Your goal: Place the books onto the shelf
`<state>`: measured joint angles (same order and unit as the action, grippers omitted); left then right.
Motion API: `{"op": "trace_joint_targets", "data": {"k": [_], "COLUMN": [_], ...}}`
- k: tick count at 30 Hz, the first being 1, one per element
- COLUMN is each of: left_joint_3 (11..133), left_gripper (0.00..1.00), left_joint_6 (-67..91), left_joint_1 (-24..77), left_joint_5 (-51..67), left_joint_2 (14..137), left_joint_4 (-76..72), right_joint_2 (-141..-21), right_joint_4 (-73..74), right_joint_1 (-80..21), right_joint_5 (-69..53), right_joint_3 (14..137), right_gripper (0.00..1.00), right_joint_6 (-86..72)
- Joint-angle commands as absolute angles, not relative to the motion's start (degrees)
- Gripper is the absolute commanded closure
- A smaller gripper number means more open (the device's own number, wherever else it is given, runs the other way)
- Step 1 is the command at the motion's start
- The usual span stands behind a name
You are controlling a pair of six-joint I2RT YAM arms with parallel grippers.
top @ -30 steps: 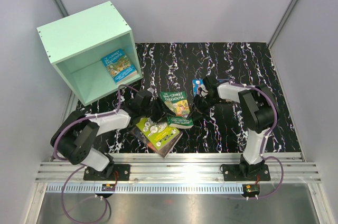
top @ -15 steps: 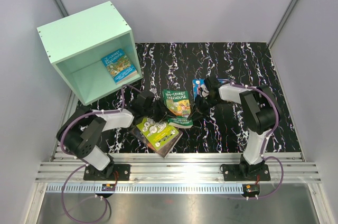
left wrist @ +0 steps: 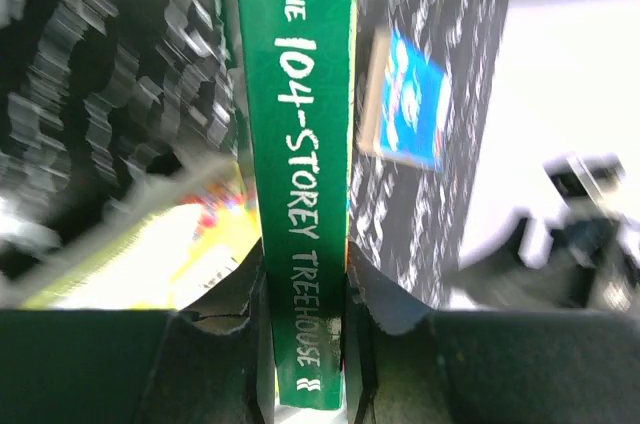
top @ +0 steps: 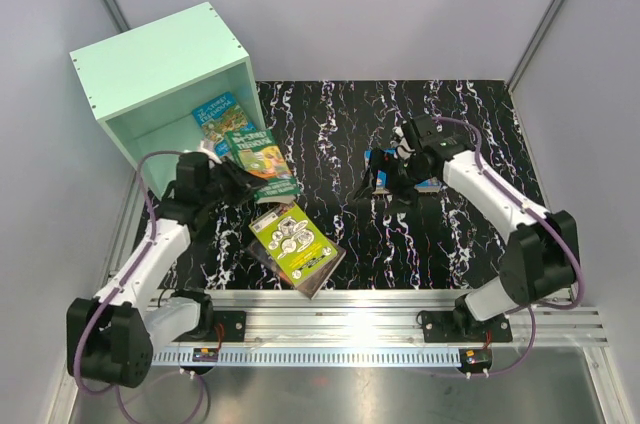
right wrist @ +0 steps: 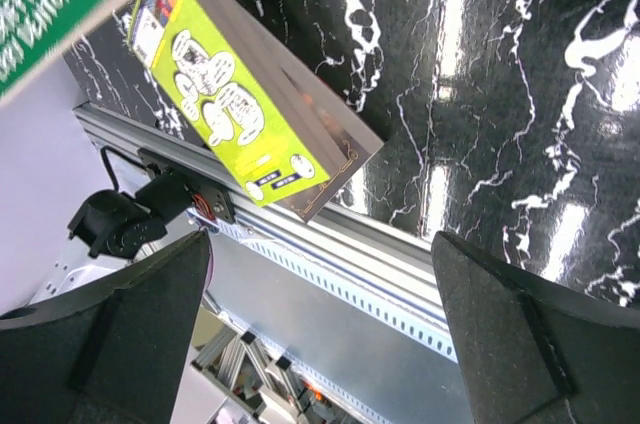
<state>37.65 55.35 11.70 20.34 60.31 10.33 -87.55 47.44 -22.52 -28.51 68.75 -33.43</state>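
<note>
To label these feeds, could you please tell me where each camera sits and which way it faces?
Top external: above and behind the bases, looking down on the mat, shelf and both arms.
Left wrist: on that arm, looking along the left end effector, shut on the Treehouse book.
Right wrist: on that arm, looking down past the open right end effector at the lime-green book.
Shared: top and right wrist both show the lime-green book.
</note>
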Motion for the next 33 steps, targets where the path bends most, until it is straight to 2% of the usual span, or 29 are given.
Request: {"op": "trace_joint_targets", "data": {"k": [1,7,19,33], "left_joint_3": [39.63,40.69,45.79,51.23], "left_gripper": [1.00,1.00,1.00,1.00], "left_joint_6": [48.52,49.39,47.02,55.19], "left_joint_1": [5.46,0.19,-10.54,-11.78], "left_joint_5": [29.61,31.38,34.79,32.88], "left_joint_2": [59.06,60.55,67.76,89.98], "left_joint_4": [8.09,-2.34,-5.53,-27.67], "right_joint_2": [-83.68,-81.48,-81.21,-84.81], "right_joint_4": [54.31,54.32,56.86,59.33], "right_joint_1": [-22.24,-22.24,-22.24,-21.71], "right_joint_5": [-26.10,-27.07,-25.49,-23.38], "right_joint_3": [70.93,66.37,64.60,66.62], "right_gripper": [0.00,0.00,0.00,0.00], "right_joint_6": [-31.99,-31.91,-29.18,-25.84]}}
